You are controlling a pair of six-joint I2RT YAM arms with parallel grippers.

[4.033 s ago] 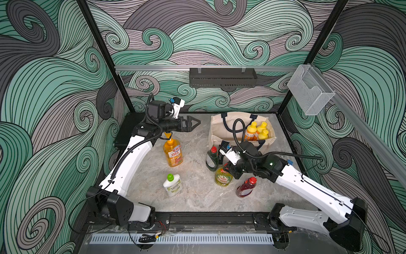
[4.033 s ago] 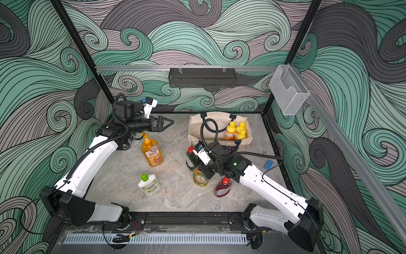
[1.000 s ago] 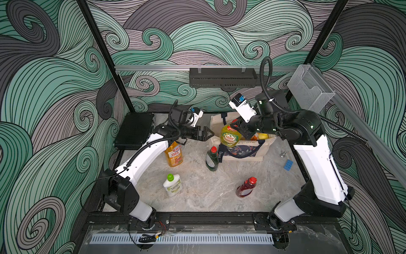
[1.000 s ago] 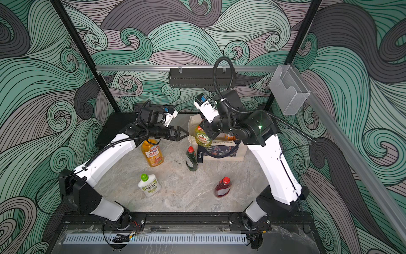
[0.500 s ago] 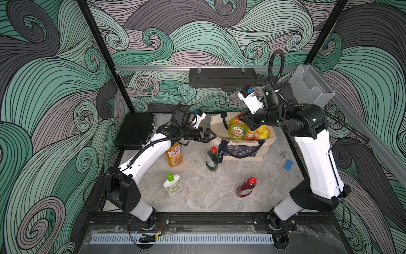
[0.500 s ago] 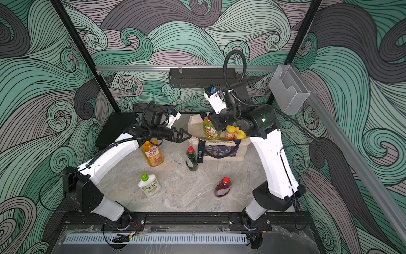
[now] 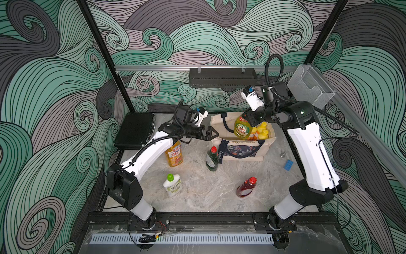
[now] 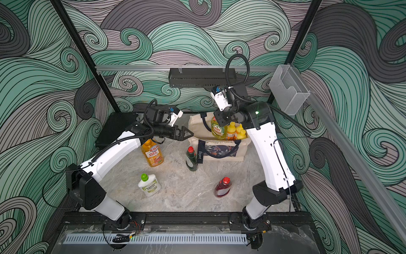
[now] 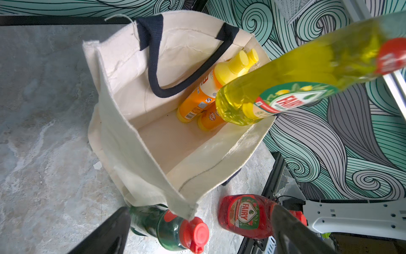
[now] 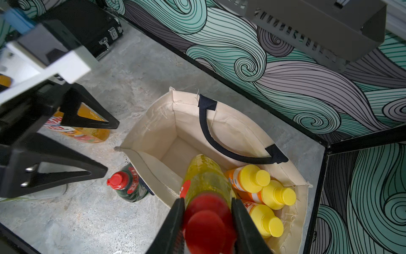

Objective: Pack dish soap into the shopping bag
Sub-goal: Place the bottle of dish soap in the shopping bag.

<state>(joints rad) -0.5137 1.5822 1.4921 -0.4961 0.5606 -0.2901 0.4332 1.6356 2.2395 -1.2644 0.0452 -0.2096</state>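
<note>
1. Since a second ago the right gripper (image 7: 249, 116), clamped on the Fairy bottle (image 7: 241, 129), has carried it further over the shopping bag (image 7: 216, 123). The bottle hangs below the fingers.
2. The left gripper (image 7: 214, 133), jaws apart and empty, has neared the bag's corner.
3. Only the right wrist view shows the fingers (image 10: 175, 220) pinching the red cap, with the yellow-capped bottles (image 10: 263, 191) just beside it.

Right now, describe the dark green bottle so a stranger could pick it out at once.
Find the cream tote at the back of the marble table. At its front corner, by the navy Elegant tag, stands the dark green bottle, upright on the table. No other bottle is dark green; the red bottle nearer the front shares its red cap, but has a red body.
</note>
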